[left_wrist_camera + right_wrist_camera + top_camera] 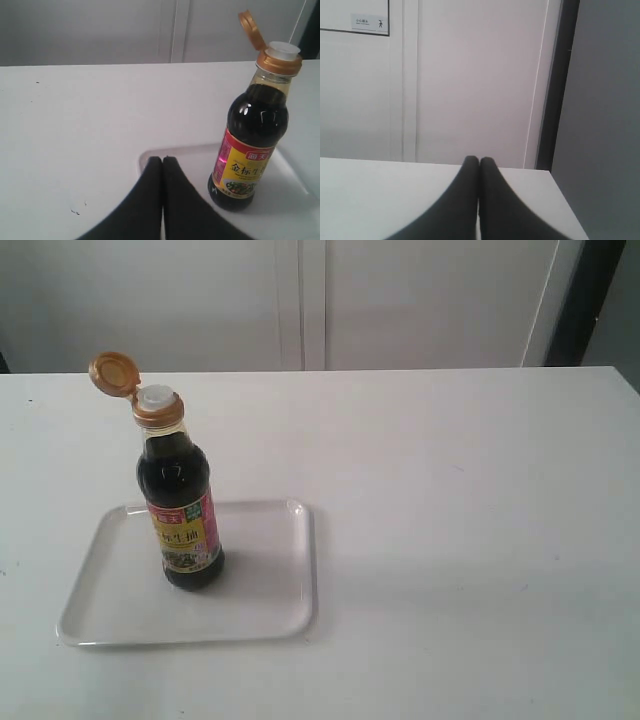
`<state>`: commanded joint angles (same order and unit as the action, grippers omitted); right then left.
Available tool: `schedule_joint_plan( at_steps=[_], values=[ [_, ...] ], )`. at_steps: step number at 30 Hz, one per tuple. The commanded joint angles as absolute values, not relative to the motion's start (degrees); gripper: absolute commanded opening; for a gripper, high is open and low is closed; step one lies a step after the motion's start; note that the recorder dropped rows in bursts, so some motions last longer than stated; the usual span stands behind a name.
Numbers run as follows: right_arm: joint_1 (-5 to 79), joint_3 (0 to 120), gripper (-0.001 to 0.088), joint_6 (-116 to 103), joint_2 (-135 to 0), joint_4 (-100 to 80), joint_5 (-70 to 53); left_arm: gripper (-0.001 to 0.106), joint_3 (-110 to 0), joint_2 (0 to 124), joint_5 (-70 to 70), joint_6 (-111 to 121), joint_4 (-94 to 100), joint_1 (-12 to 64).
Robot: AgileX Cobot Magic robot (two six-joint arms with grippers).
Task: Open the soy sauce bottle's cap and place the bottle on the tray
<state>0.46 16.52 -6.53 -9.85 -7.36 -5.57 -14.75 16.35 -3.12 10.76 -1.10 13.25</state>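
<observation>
Soy sauce bottle (180, 510): you see it standing upright on the tray, long axis vertical, neck pointing straight up, label facing the exterior camera.
Cap (114, 373): flipped open, hinged back from its golden collar toward 10 o'clock in the exterior view; the white spout (157, 396) is bare.
Tray (265, 605): flat on the white table (460, 540), at about 8 o'clock from the table's middle; the bottle sits at about the tray's centre.
Left gripper (162, 161): your fingers are pressed together, holding nothing, tips over the tray's rim, near the bottle but apart from it.
Right gripper (479, 161): fingers closed together, empty, above bare table, facing the wall.
</observation>
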Motion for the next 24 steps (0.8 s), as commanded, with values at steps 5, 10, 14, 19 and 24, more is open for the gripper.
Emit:
schedule_joint_plan(
  at_steps=[5,10,14,19,24],
  values=[
    [0.46,16.52,0.0000,-6.62,-9.85,-7.36,-6.26,0.000,-14.75,16.35,-4.51,10.38,-2.51,13.25],
    [0.46,16.52,0.0000,-6.62,-9.85,-7.36,-6.26,0.000,-14.75,16.35,-4.41,10.39,-2.51,13.25],
    [0.46,16.52,0.0000,-6.62,-9.85,-7.36,-6.26,0.000,-14.75,16.35,-4.41,10.39,-2.51,13.25],
    [0.46,16.52,0.0000,-6.62,-9.85,-7.36,-6.14,0.000,-14.75,16.35,-4.41,10.39,-2.51,13.25],
    [0.46,16.52,0.0000,-6.62,-9.85,-7.36,-6.14,0.000,-12.25,11.10,-5.21,4.12,-3.03,13.25]
  ],
)
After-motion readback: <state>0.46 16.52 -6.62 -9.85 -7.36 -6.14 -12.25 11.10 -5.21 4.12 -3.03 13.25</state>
